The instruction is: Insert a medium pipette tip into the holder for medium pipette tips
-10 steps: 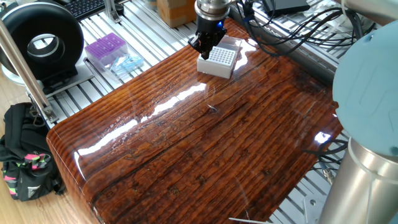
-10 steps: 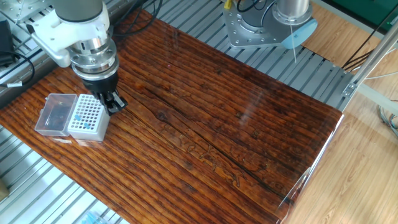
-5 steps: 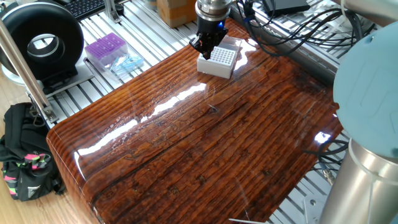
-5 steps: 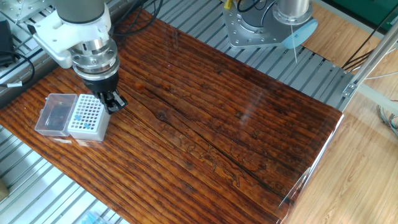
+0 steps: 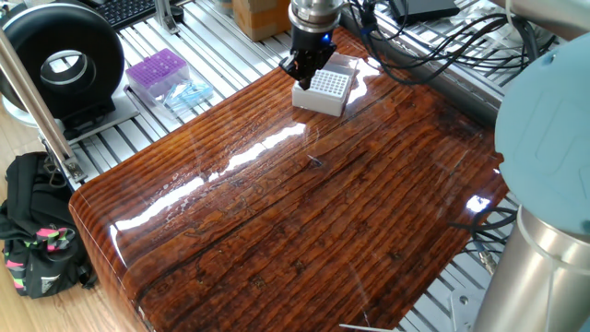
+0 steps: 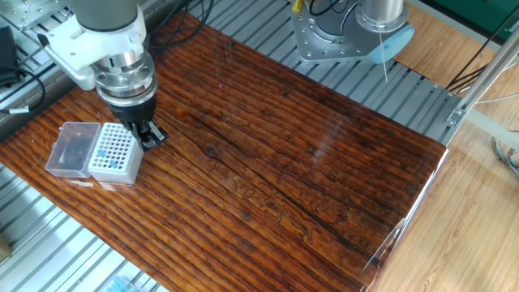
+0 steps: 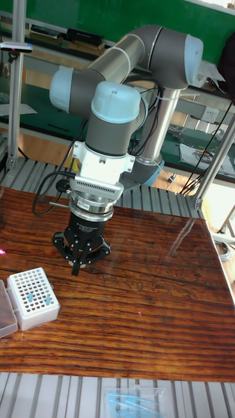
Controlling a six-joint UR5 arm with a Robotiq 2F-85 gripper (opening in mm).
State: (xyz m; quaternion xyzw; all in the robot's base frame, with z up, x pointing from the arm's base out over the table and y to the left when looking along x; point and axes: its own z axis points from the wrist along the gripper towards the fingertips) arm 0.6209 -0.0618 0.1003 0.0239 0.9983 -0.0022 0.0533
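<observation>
We see the gripper beside the holder for medium pipette tips, fingers seemingly clenched; any tip is hidden. Next: align over a hole.

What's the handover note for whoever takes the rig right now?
Gripper: fingers together, pointing down, just beside the holder, above the table. Whether it holds the medium pipette tip cannot be told; no tip is clearly visible at the fingers.
Holder: at the table's edge, clear lid folded open beside it, a few blue tips already in the grid.
Done: approach to the holder.
Left: line up over a free hole, insert, release.
</observation>
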